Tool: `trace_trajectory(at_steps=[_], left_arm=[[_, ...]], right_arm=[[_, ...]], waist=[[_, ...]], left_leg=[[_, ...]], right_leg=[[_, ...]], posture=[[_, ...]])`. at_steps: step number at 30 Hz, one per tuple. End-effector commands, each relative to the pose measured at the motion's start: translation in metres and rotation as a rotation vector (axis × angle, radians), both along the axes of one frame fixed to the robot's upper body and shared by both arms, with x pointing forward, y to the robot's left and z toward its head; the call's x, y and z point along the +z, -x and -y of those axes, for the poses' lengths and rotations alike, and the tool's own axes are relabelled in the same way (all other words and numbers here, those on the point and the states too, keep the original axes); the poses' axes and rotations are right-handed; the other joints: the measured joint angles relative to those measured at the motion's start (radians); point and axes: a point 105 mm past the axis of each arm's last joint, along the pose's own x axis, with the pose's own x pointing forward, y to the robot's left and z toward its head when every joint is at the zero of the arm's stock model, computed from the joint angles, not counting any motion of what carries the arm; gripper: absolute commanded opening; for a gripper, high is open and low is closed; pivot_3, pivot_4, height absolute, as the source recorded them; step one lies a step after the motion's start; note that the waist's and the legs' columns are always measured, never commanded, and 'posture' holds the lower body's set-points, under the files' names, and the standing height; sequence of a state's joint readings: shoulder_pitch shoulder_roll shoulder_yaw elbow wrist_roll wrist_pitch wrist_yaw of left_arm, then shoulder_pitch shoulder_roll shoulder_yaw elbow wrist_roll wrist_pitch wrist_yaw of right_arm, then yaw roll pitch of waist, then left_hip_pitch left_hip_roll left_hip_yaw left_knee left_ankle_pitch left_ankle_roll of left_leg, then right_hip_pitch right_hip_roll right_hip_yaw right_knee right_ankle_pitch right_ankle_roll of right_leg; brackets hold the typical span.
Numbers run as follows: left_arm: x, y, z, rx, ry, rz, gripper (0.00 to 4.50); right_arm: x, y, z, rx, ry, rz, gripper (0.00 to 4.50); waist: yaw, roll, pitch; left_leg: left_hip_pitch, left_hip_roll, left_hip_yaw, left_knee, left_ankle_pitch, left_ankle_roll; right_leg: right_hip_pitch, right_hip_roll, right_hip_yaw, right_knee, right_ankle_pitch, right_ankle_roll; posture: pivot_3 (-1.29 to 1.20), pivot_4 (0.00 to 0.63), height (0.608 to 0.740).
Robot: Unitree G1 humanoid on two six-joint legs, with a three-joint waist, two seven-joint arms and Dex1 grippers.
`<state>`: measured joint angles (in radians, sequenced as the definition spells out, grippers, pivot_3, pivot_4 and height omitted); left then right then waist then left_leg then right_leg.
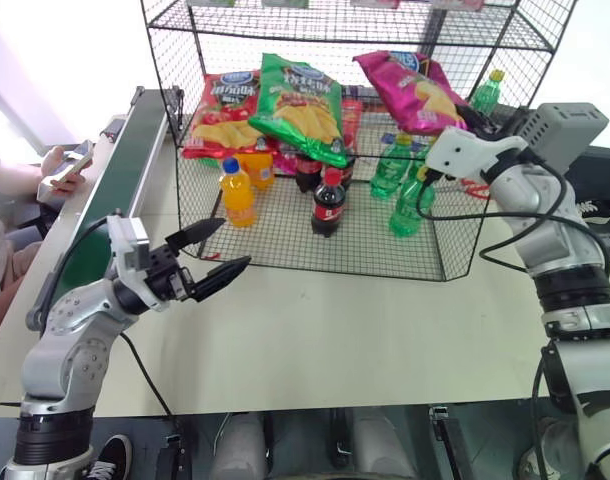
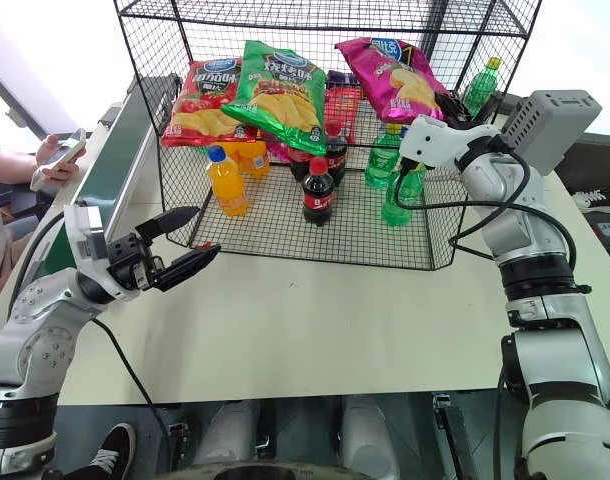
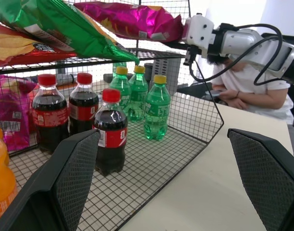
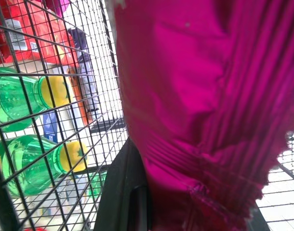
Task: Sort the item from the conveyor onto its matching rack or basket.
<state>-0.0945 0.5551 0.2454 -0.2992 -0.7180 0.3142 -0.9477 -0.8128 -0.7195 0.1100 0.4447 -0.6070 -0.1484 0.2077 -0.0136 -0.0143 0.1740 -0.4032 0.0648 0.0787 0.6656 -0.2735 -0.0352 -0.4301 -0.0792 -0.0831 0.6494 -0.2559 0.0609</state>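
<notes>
Right claw (image 2: 453, 108) grips the light, slippery, crushable pink crisps bag (image 2: 393, 72) by its crimped end seam, the safest hold.

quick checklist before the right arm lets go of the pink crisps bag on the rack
1. Right gripper shut on the pink crisps bag: ok, the right wrist view shows the bag's crimped end between its fingers.
2. Bag inside the black wire rack, level with the green bag and red bag: ok.
3. Bag resting fully on the tier: cannot tell.
4. Green bottles below stay clear of the arm: ok, upright and untouched.
5. Left gripper open, empty and outside the rack: ok.
6. Conveyor free of the bag: ok.
</notes>
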Motion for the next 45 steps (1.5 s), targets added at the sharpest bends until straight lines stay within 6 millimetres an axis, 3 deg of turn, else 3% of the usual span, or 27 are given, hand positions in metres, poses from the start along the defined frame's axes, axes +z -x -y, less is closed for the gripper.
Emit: trace_trajectory(at_steps=[1,9,14,23,28,30,31,36,37,45], left_arm=[[0.008,0.003,0.003,-0.003,-0.018,0.061,4.50],[0.007,0.005,0.001,-0.001,0.000,0.067,4.50],[0.004,0.001,0.003,-0.008,0.000,0.059,4.50],[0.005,-0.001,0.005,-0.011,-0.002,0.062,4.50],[0.004,0.000,0.005,-0.005,-0.003,0.057,4.50],[0.003,0.001,0.004,-0.002,0.000,0.053,4.50],[0.002,0.001,0.004,0.000,-0.005,0.054,4.50],[0.002,0.002,0.004,0.003,0.000,0.048,4.50],[0.001,0.002,0.005,0.002,0.003,0.045,4.50],[-0.001,-0.001,0.006,-0.003,-0.006,0.043,4.50]], right_arm=[[0.013,0.003,0.001,0.003,-0.007,0.014,0.39],[0.013,0.035,0.012,-0.017,-0.011,-0.017,0.39],[0.017,0.043,0.015,-0.060,-0.028,0.007,0.39],[0.008,0.029,0.012,-0.091,-0.053,0.008,0.39],[0.016,0.020,0.009,-0.076,-0.128,0.035,0.39],[0.018,0.020,0.004,-0.046,-0.158,0.026,1.43],[0.017,0.020,0.002,-0.038,-0.156,0.020,1.67],[0.017,0.025,-0.001,-0.005,-0.114,-0.019,4.19],[0.017,0.026,-0.003,0.016,-0.102,-0.036,4.45],[0.032,0.035,-0.006,0.142,-0.190,-0.112,4.45]], waist=[[0.000,0.000,0.000],[0.004,0.000,0.000],[-0.002,0.000,0.000],[0.000,0.000,0.000],[-0.001,0.000,0.000],[-0.001,0.000,0.000],[0.000,0.000,0.000],[0.000,0.000,0.000],[0.000,0.000,0.000],[-0.001,0.000,0.000]], left_leg=[[0.000,0.000,0.000,0.000,0.000,0.000],[-0.001,0.000,-0.001,0.000,0.000,0.001],[0.000,0.000,0.000,0.000,0.000,0.001],[0.000,0.000,0.000,0.000,0.000,0.001],[0.000,0.000,0.000,0.000,0.000,0.001],[0.000,0.000,0.000,0.000,0.000,0.001],[0.000,0.000,0.000,0.000,0.000,0.001],[0.000,0.000,0.000,0.000,0.000,0.001],[0.000,0.000,0.000,0.000,0.000,0.001],[0.001,0.000,0.000,0.000,0.000,0.001]], right_leg=[[0.000,0.000,0.000,0.000,0.000,0.000],[0.000,0.000,-0.001,0.000,0.000,0.000],[0.000,0.000,-0.001,0.000,0.000,0.000],[0.000,0.000,-0.001,0.000,0.000,0.000],[0.000,0.000,0.000,0.000,0.000,0.000],[0.000,0.000,-0.001,0.001,0.000,0.000],[0.000,0.000,0.000,0.000,0.000,0.000],[0.000,0.000,-0.001,0.000,0.000,0.000],[0.000,0.000,-0.001,0.000,0.000,0.000],[0.000,0.000,-0.001,0.001,0.000,0.000]], posture=[[0.00,0.150,0.740],[0.00,0.150,0.740],[0.00,0.150,0.740],[0.00,0.150,0.740],[0.00,0.150,0.740],[0.00,0.150,0.740],[0.00,0.150,0.740],[0.00,0.150,0.740],[0.00,0.150,0.740],[0.00,0.150,0.740]])
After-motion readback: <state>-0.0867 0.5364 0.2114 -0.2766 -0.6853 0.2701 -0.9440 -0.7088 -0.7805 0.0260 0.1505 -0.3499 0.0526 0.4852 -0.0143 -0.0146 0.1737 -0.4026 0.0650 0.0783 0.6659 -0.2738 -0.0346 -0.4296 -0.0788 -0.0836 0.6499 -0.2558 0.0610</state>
